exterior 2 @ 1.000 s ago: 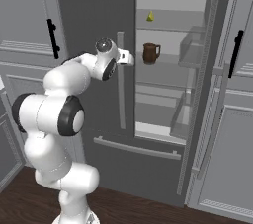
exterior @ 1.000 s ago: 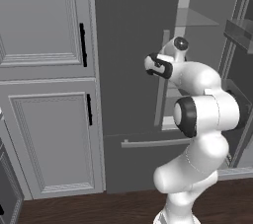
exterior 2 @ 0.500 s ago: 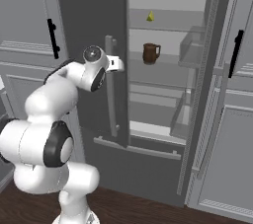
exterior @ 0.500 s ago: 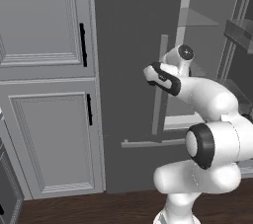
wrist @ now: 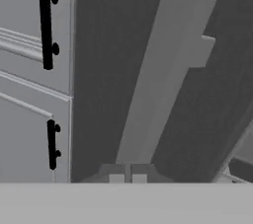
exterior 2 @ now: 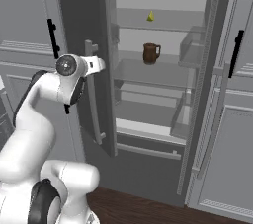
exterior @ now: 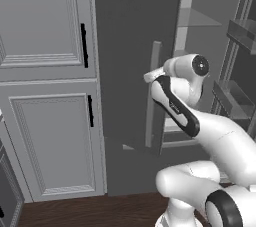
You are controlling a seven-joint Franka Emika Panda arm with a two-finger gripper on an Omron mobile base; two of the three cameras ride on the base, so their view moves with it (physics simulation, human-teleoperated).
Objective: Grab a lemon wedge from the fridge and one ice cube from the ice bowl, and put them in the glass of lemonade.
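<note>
Two fingers of our gripper point(wrist: 128, 178) are sitting pinched together, holding nothing, right at the fridge point(wrist: 113, 70) door's handle point(wrist: 165, 75).

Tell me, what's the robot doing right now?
Hand shut at tall dark grey fridge's light bar handle. Door open; small yellow lemon wedge on upper shelf. Nothing blocking.

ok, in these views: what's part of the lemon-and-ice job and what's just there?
Job:
- fridge, left door swung open
- lemon wedge, upper shelf
- gripper, shut at the door's bar handle

Just there:
- brown mug, middle shelf
- panelled cabinets
</note>
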